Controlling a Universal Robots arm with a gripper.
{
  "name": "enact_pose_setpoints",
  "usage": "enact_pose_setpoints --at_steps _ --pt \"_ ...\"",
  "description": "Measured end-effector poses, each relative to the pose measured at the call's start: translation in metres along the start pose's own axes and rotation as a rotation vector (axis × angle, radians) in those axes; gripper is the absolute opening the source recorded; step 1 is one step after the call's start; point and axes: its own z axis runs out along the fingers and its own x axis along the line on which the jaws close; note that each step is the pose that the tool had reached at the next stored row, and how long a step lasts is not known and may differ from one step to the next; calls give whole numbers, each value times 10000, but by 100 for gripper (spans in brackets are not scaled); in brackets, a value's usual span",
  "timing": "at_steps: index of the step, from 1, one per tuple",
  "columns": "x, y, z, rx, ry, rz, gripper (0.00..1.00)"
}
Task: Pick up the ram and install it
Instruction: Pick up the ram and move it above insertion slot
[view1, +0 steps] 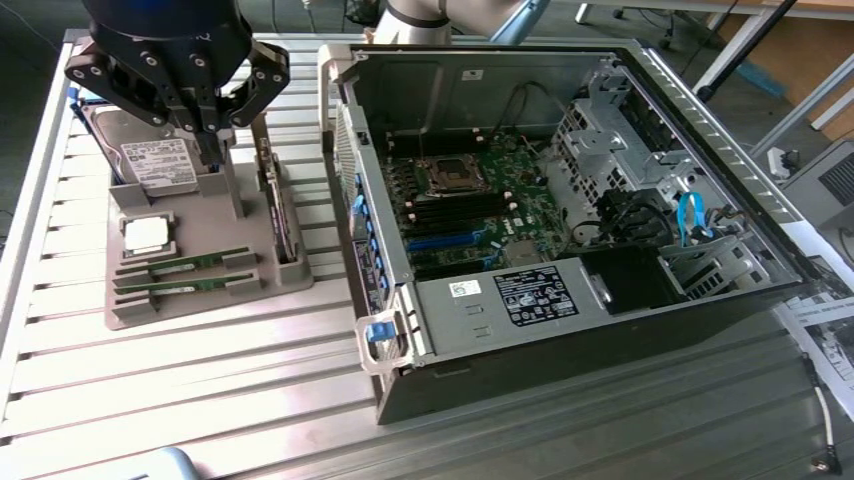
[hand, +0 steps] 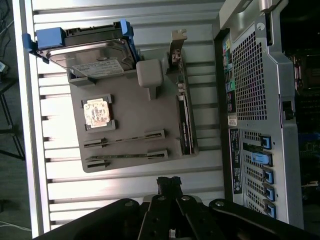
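The ram (view1: 187, 262) lay in its slot on the grey tray (view1: 214, 305) while I held the gripper (view1: 210, 130) pinched shut and empty above that tray, so lowering it closed could, I judged, jab the stick instead of straddling it.

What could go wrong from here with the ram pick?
1. The fingers are shut and empty; lowered like that, they would press on a stick rather than straddle it.
2. The two ram sticks sit close together in the tray, so one grab might knock its neighbour.
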Motion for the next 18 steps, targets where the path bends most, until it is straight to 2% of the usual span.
enact_pose_setpoints --at_steps 10,18 --pt "2 -2 53 -1 -1 -1 11" --pt "5 -6 161 -1 10 0 11"
